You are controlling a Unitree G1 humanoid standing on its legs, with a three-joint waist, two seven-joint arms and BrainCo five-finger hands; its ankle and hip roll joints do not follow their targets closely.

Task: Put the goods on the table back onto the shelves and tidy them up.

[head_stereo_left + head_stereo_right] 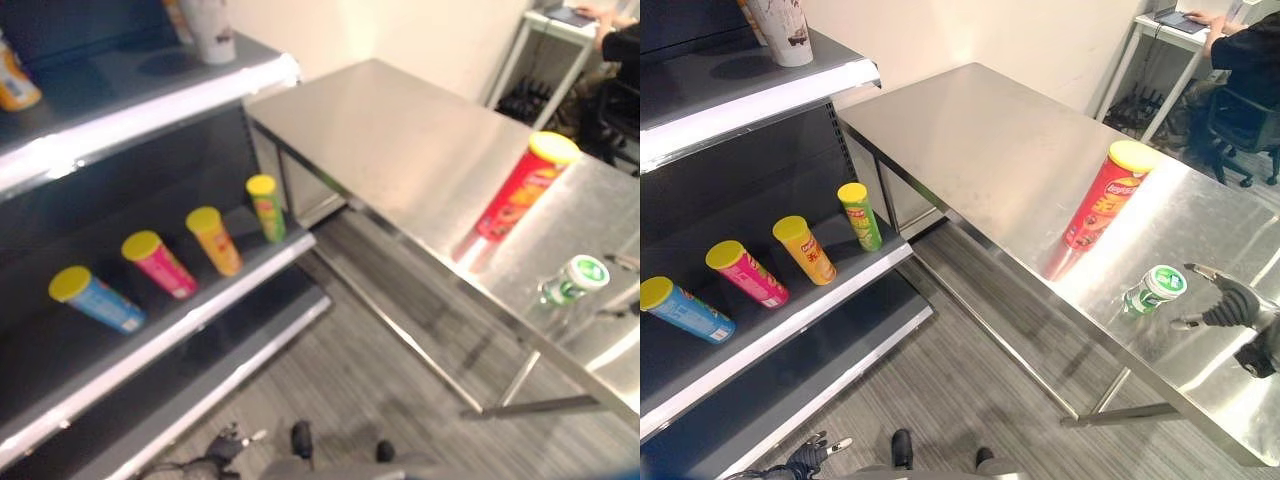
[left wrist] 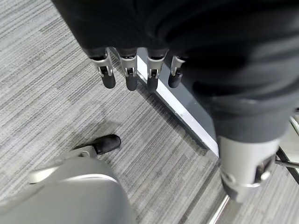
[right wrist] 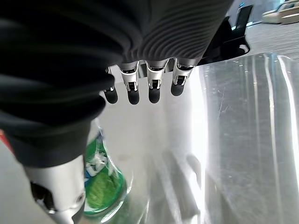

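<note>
Right eye view: a steel table (image 1: 990,140) runs from the upper middle of the frame down to the lower right. On it, right of centre, stands a tall red can (image 1: 1099,208) with a yellow lid, upright. Lower and to the right of it sits a small green and white cup (image 1: 1152,289), also on the table top, well apart from the red can. The robot's right hand (image 1: 1228,306) reaches in from the right edge, just beside the cup without touching it; its fingers are spread and relaxed, holding nothing. In the right wrist view the same hand's fingers (image 3: 133,93) hang straight above the steel, with the green cup close under the thumb.

On the left of the frame stands a dark shelf unit (image 1: 780,335). Its middle shelf carries four cans with yellow lids in a row: a blue can (image 1: 685,310) at the far left, then a pink can (image 1: 748,275), an orange can (image 1: 810,251) and a green can (image 1: 860,216). On the top shelf, in the upper left corner, is a pale cup (image 1: 782,32).

The left hand (image 1: 810,457) shows at the bottom edge, low over the grey striped floor (image 1: 970,390); in the left wrist view its fingers (image 2: 107,73) hang straight and empty.

A person (image 1: 1250,55) sits at a white desk in the upper right corner.
</note>
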